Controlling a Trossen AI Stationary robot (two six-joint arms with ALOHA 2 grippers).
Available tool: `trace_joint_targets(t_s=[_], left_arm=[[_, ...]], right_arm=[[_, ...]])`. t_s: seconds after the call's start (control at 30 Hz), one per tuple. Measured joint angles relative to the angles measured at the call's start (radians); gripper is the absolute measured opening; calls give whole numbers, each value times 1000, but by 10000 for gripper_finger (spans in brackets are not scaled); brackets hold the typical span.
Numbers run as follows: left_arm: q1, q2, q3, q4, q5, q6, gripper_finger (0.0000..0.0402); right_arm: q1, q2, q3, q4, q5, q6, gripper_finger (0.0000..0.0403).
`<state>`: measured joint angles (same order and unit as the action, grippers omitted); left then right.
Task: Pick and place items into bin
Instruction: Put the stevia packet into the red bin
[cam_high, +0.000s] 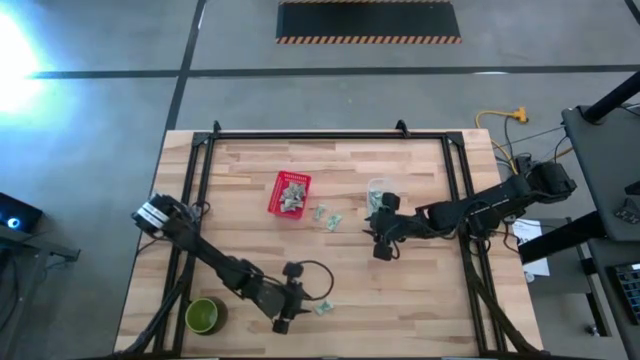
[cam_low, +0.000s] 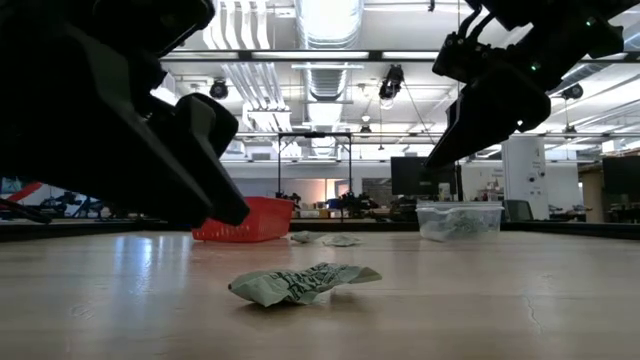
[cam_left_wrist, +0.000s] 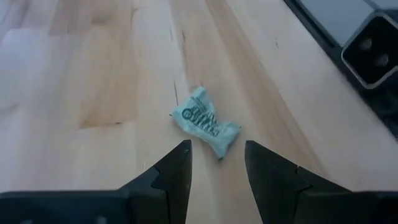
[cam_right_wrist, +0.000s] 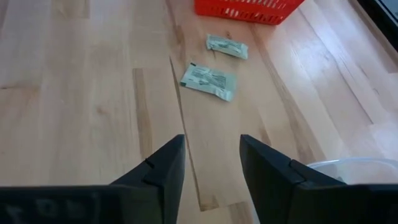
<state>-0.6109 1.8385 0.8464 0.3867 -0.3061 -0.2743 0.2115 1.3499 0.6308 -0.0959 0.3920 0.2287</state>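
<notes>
- Seen from above, the table (cam_high: 400, 300) carries a red basket (cam_high: 290, 193) already holding packets; two more packets (cam_high: 327, 217) lie just beside it, and a lone packet (cam_high: 322, 308) lies near the front edge. The left gripper (cam_high: 283, 324) sits just beside that lone packet, the right gripper (cam_high: 380, 250) hangs mid-table next to a clear tub (cam_high: 377, 190), and a green bowl (cam_high: 203, 316) stands at the front left corner.
- At table height, the lone packet (cam_low: 303, 283) lies crumpled and puffed on the wood, its long axis across the view; the basket (cam_low: 252, 220) and tub (cam_low: 458, 220) stand well behind it. Both grippers hang clear of the surface.
- From the left wrist, the fingers (cam_left_wrist: 173, 177) stand apart with nothing between them, and the packet (cam_left_wrist: 206, 122) lies just ahead, long axis slanted across the boards. It looks light, soft and crinkly, likely to slide, so I would pinch it across its narrow middle.
- From the right wrist, the fingers (cam_right_wrist: 165, 171) are parted and empty above bare wood; two flat packets (cam_right_wrist: 209, 81) lie ahead, near the basket (cam_right_wrist: 249, 9), each angled across the grain.
</notes>
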Motion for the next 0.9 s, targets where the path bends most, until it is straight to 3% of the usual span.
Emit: trace_joint_targets(t_s=[0.9], left_arm=[[1,98,58,4,-5,-42,132]], right_arm=[[0,0,-1,5,0,3,131]])
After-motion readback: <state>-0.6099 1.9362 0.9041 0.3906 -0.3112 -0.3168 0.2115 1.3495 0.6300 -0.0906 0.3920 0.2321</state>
